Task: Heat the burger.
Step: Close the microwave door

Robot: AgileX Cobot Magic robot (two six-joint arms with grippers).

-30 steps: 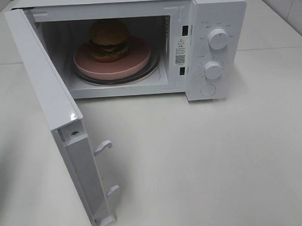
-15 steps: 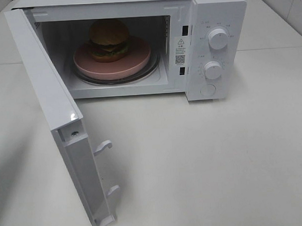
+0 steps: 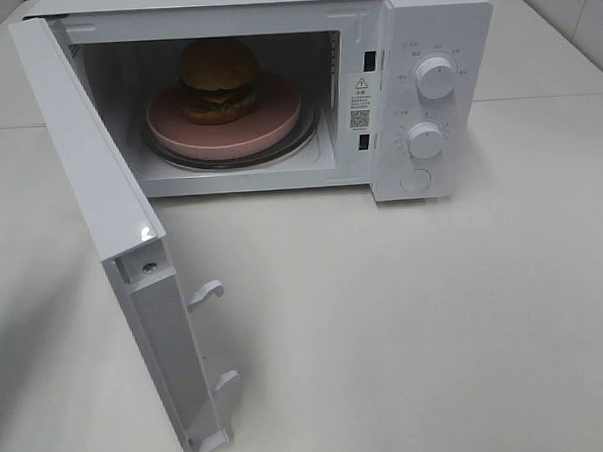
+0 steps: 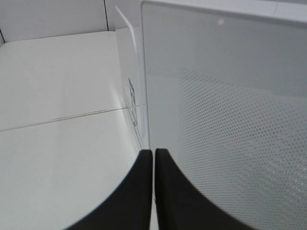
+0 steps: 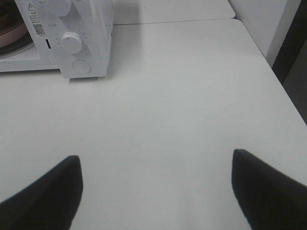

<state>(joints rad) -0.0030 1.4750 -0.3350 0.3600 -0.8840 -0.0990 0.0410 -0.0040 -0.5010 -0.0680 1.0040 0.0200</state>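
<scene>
Burger (image 3: 217, 80) sits on pink plate (image 3: 277, 122) inside microwave (image 3: 438, 20) cavity, at 12 o'clock of table (image 3: 435, 310). Door (image 3: 90, 185) wide open, swung toward 7 o'clock. Left gripper (image 4: 153, 158) pinched closed, empty, just beside door's outer face. Right gripper (image 5: 156, 158) spread wide, empty, over table.

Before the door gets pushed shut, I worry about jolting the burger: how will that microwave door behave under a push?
The door probably swings as one rigid panel about its hinged edge. Its smooth glossy face may let the shut left gripper slide. The latch hooks will likely need a firm last push, possibly nudging the microwave.
</scene>
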